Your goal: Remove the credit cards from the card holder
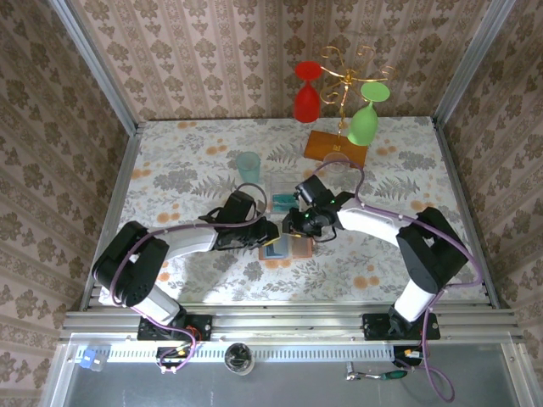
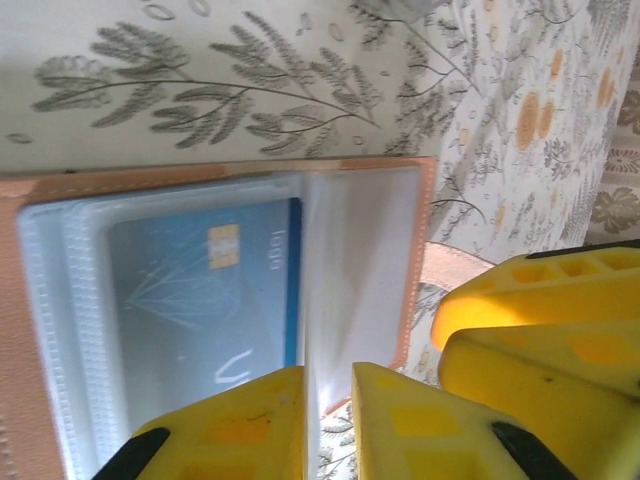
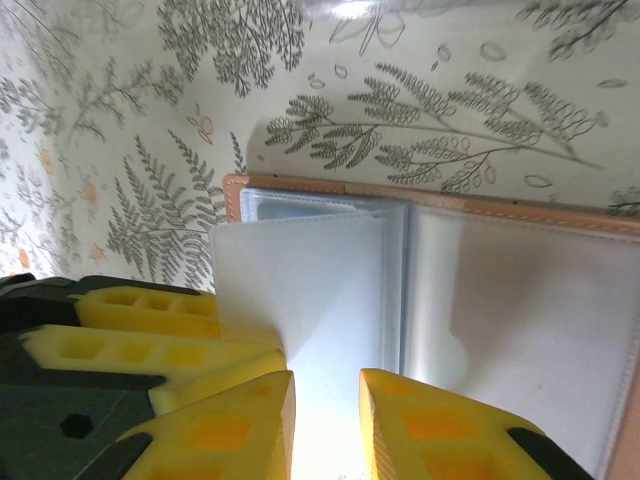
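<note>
In the top view the card holder [image 1: 297,248] lies open and flat on the floral tablecloth [image 1: 195,161]. The left gripper [image 1: 270,231] stands over its 10 o'clock corner and the right gripper [image 1: 299,225] just off its 12 o'clock edge, so the two nearly meet.

In the left wrist view the left gripper [image 2: 328,390] comes in from 6 o'clock. Its yellow jaws are a narrow gap apart, astride a raised clear sleeve leaf [image 2: 355,270]. At 9 o'clock of the leaf, a blue credit card [image 2: 200,290] with a gold chip sits in a ribbed clear pocket. The right gripper's fingers [image 2: 540,290] crowd in at 3 o'clock.

In the right wrist view the right gripper [image 3: 327,395] is likewise barely parted around the leaf [image 3: 300,290]. The left gripper's fingers [image 3: 130,310] are at 8 o'clock.

Whether either pair actually pinches the thin plastic cannot be told, because the leaf's lower edge is lost in glare between the pads. The card's print is cut off by the fingers.

The holder's border is stitched tan leather-like material, and its sleeves are glossy and translucent.
</note>
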